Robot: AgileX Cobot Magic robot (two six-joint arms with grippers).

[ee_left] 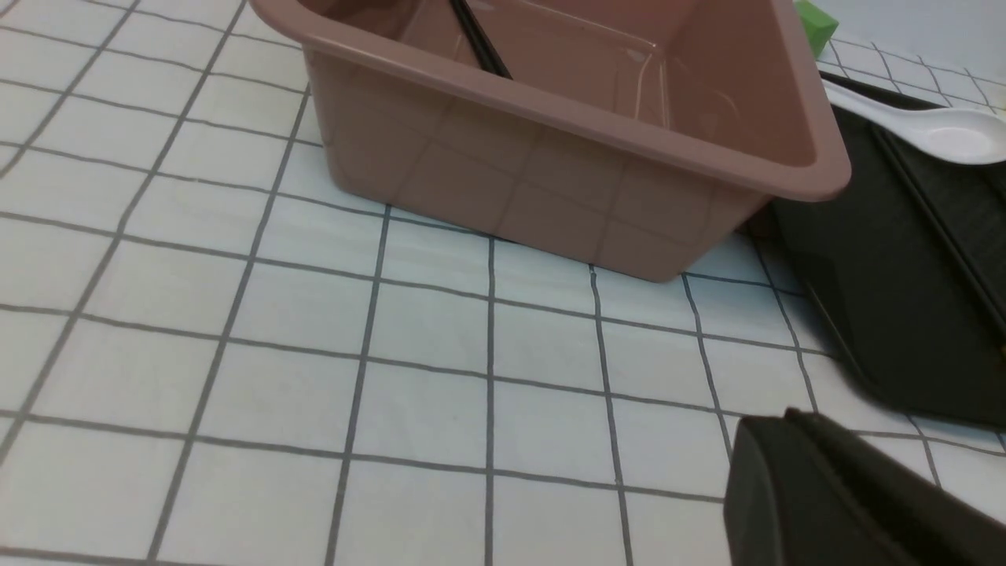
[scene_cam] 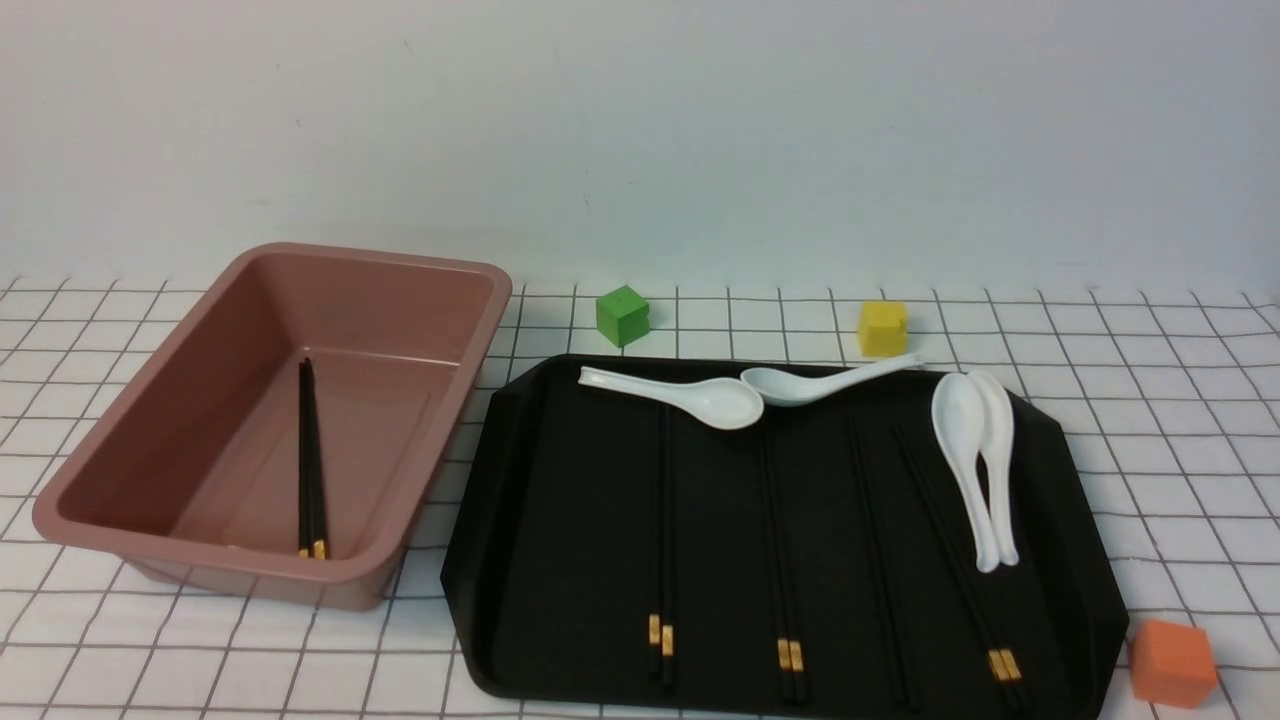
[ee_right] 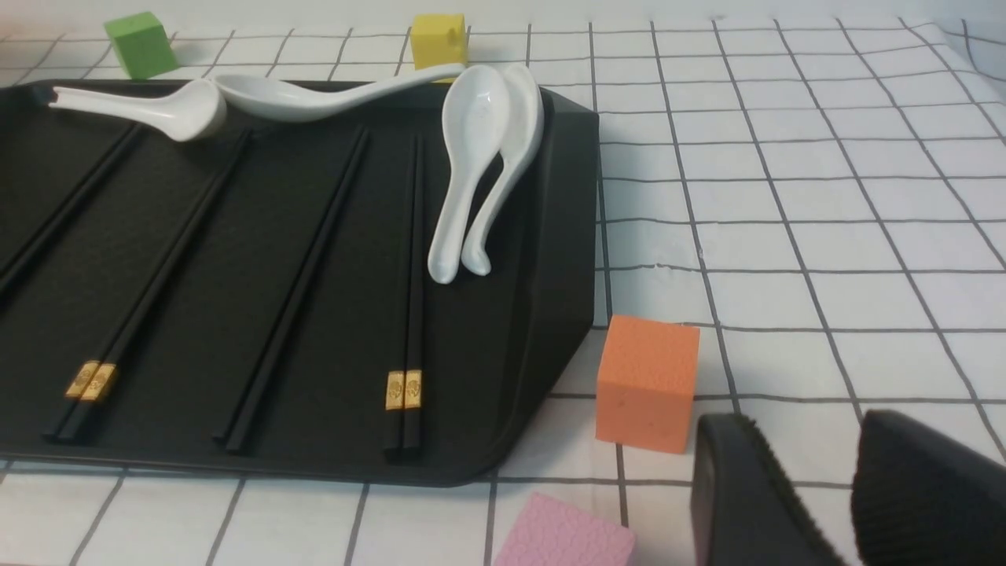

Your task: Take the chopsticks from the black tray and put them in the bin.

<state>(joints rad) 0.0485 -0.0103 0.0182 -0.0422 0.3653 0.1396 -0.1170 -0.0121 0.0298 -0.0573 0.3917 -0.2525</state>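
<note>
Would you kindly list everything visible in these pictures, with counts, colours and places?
bin: one, pinkish-brown, left of the tray
chopsticks in bin: one pair, black
black tray: one, centre-right
chopsticks on tray: four sets, black
spoons: four, white, on the tray
green block, yellow block: behind the tray
orange block, pink block: near the tray's right front corner
tablecloth: white, grid-lined
left claw: black, over cloth
right claw: black, open

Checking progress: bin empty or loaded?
Loaded. One pair of chopsticks lies on the floor of the bin, gold bands toward the near wall. More chopsticks remain on the black tray.
</note>
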